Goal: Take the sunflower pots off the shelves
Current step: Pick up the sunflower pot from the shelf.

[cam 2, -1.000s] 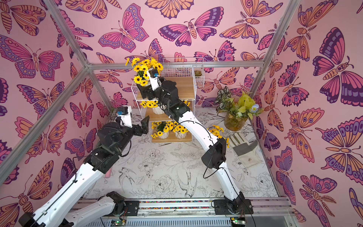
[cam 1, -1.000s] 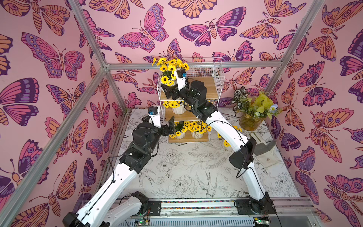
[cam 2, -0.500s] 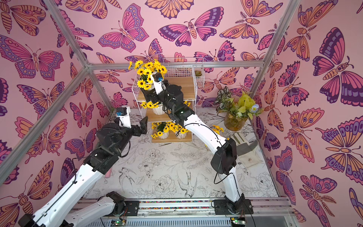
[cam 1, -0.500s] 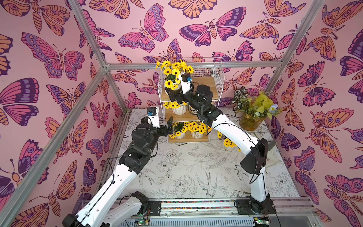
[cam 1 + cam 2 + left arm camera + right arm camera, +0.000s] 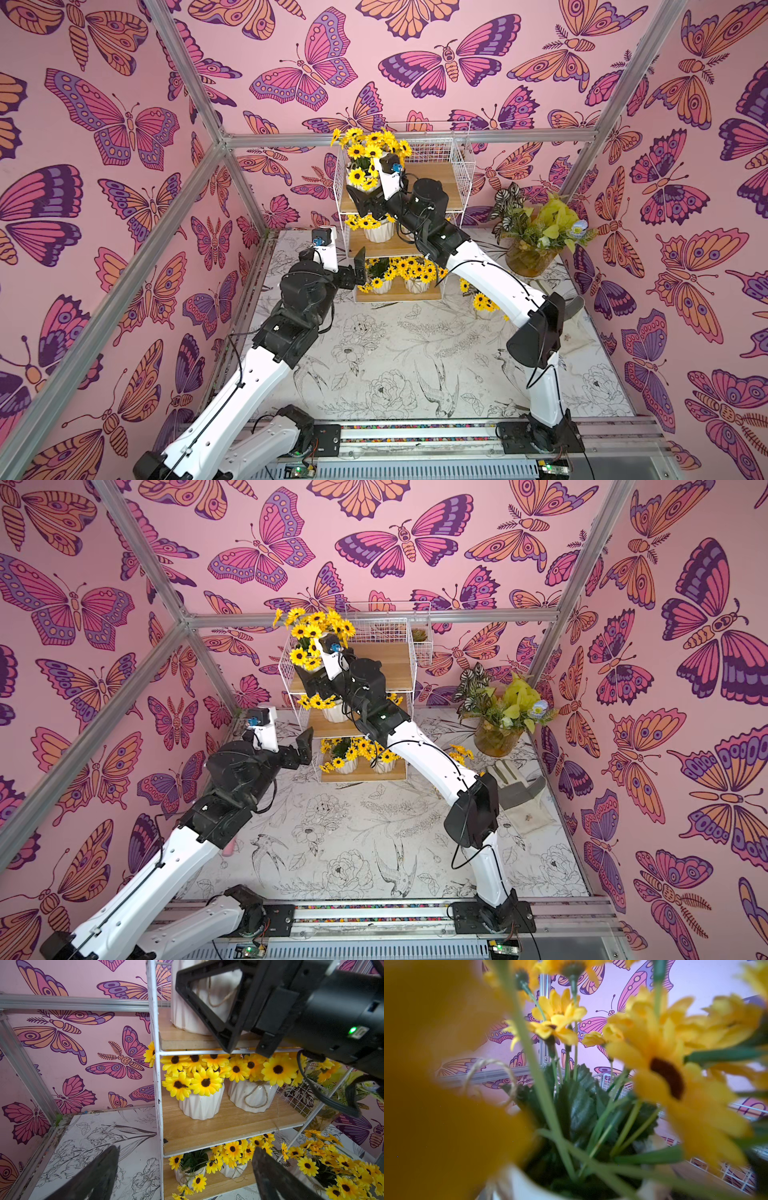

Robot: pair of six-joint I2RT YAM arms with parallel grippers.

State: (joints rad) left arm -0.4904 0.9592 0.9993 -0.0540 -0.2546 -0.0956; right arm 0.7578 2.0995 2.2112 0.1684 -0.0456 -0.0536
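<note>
The white ribbed ceramic sunflower pot w/ twine band is on the top tier of the white wire-grid rack w/ three light wooden boards, at the front corner on the left arm's side. Can't tell if its base touches the board or is just off it. R gripper is open around the pot's body, w/ one black finger across its front in the left wrist view and blooms crowding the right wrist cam. Step in hand, I'd judge: getting this pot off the top tier. To do it well, lift straight up just enough to clear the board edge & wire, then draw out to the front, keeping the pot upright. The ribbed wall looks slick, so no fast wrist turns. R forearm crosses in front of the lower tiers, so swing out wide, not down past the two middle-tier pots. L gripper, fingers spread & empty, hovers by the rack's lower part & is best kept clear. Set down on the sketch-print tabletop, near the sunflower pot already off the rack & apart from the amber glass vase.
</note>
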